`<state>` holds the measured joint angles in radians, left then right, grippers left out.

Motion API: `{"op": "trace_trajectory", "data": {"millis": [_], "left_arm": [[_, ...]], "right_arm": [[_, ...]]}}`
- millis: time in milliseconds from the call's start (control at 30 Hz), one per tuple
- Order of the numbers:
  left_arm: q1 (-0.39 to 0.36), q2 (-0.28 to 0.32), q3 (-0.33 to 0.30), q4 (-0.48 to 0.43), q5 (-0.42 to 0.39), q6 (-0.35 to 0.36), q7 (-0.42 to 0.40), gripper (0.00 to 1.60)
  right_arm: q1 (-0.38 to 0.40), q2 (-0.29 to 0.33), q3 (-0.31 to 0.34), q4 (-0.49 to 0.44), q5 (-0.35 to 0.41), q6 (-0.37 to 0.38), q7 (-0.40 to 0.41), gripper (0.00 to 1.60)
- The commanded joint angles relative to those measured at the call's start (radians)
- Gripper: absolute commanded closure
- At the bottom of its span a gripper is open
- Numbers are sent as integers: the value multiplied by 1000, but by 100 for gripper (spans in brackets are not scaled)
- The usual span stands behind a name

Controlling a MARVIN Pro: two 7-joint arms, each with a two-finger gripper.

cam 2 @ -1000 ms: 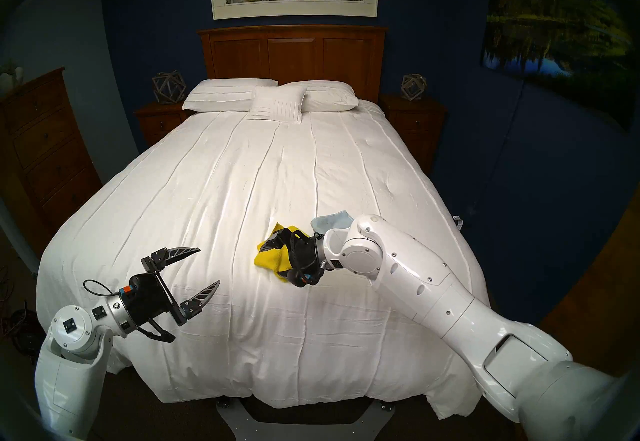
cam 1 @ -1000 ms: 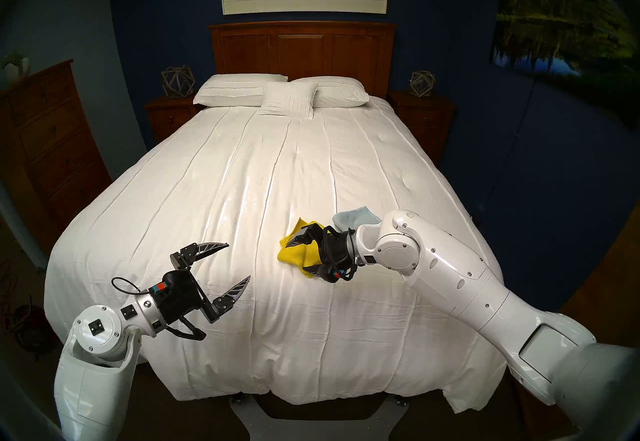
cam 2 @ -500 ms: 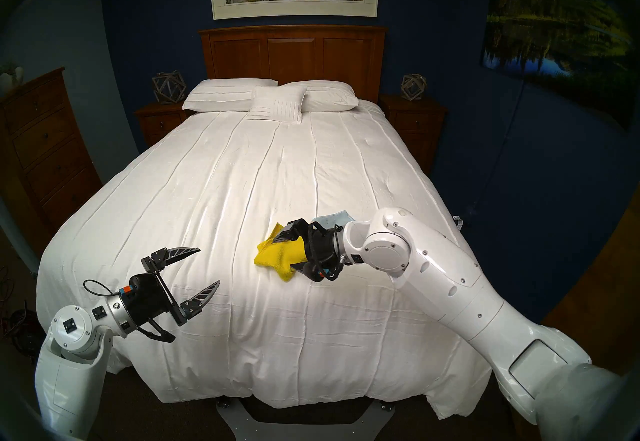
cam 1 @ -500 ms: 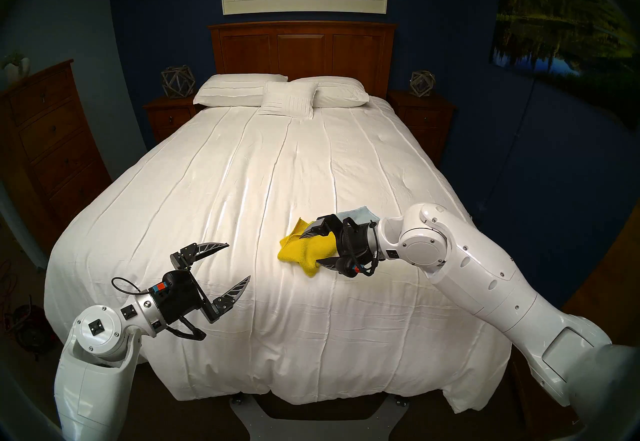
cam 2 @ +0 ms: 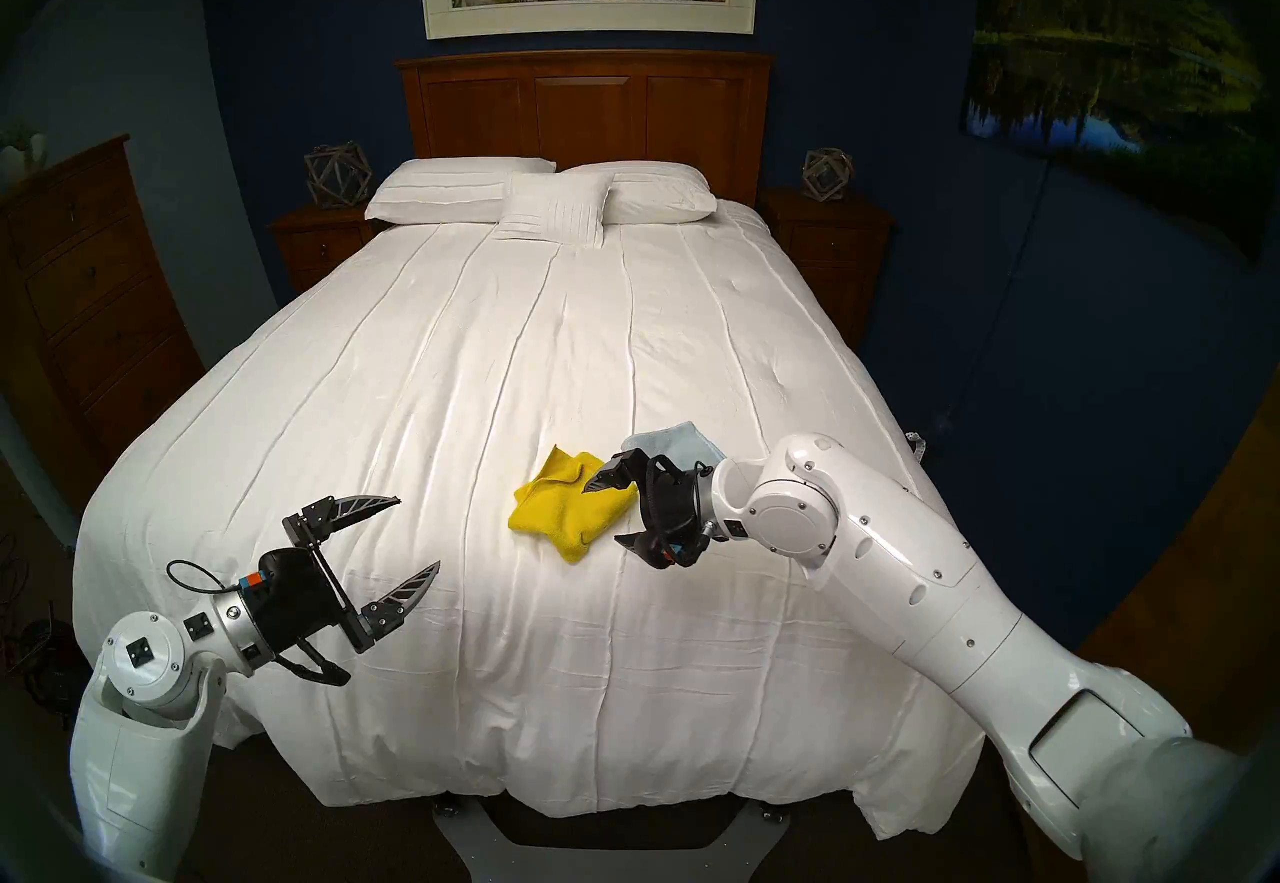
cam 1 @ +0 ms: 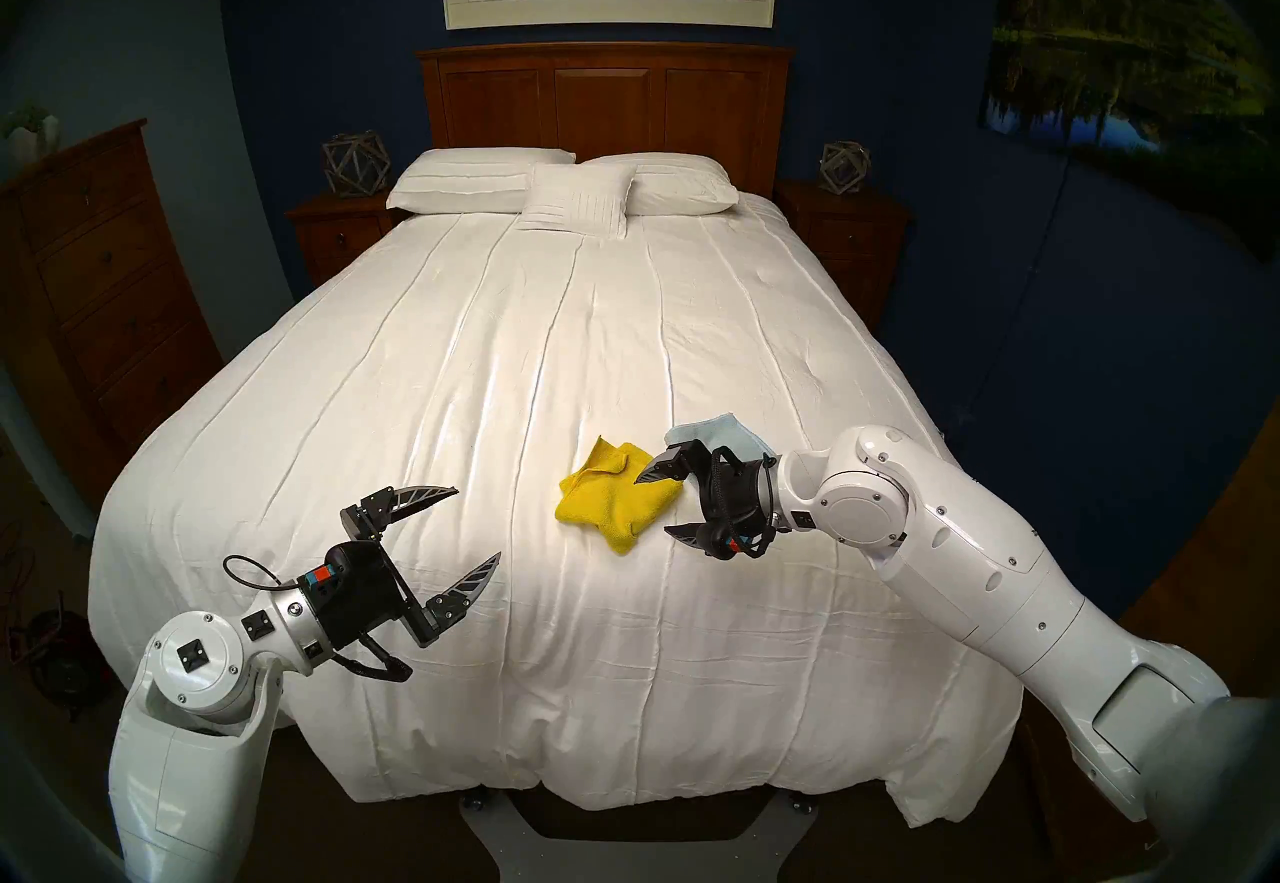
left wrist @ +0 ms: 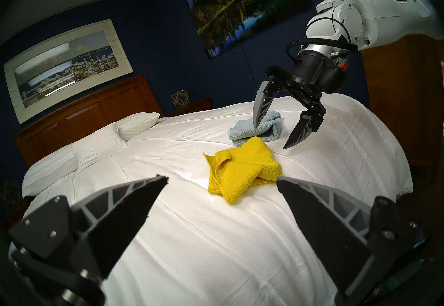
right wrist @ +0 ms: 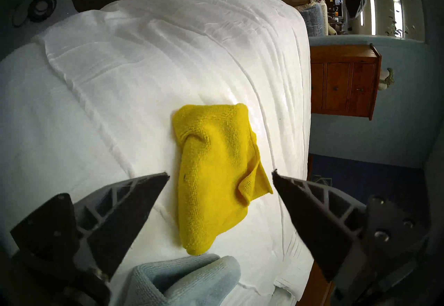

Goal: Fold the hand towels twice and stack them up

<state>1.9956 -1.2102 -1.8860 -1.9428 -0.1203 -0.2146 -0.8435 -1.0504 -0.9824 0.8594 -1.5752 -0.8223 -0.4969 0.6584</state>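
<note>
A bright yellow hand towel (cam 1: 613,495) lies loosely folded and rumpled on the white bedspread (cam 1: 526,362); it also shows in the right head view (cam 2: 568,509), the left wrist view (left wrist: 240,171) and the right wrist view (right wrist: 213,173). A pale blue hand towel (cam 1: 720,431) lies folded just behind it, to its right, partly hidden by my right wrist; it also shows in the left wrist view (left wrist: 245,130) and the right wrist view (right wrist: 182,279). My right gripper (cam 1: 651,504) is open and empty, just right of the yellow towel and above the bed. My left gripper (cam 1: 474,524) is open and empty, well left of both towels.
Three white pillows (cam 1: 554,188) lie at the wooden headboard (cam 1: 602,98). Nightstands (cam 1: 339,230) flank the bed, and a wooden dresser (cam 1: 97,292) stands on the left. The bed's right edge (cam 1: 970,514) is near my right arm.
My right gripper has drawn back to the right off the yellow towel, open and empty; the towel now lies uncovered. The left arm has not moved.
</note>
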Motion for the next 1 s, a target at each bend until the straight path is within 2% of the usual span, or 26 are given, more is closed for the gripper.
{"op": "trace_trajectory", "data": {"millis": [0,533,833,967], "left_arm": [[-1,2,-4,-17,-2,0,-1,0],[-2,0,-5,-17,-2,-1,-3,0],[-2,-1,-5,-17,-1,0,-4,0],[-2,-1,-5,-17,-1,0,-4,0]], "right_arm": [[24,-59,-5,19,-24,11,-38,0],[66,-150,-12,123,-76,37,-83,0],[75,-176,-18,157,-95,33,-95,0],[87,-185,-25,176,-91,22,-75,0]]}}
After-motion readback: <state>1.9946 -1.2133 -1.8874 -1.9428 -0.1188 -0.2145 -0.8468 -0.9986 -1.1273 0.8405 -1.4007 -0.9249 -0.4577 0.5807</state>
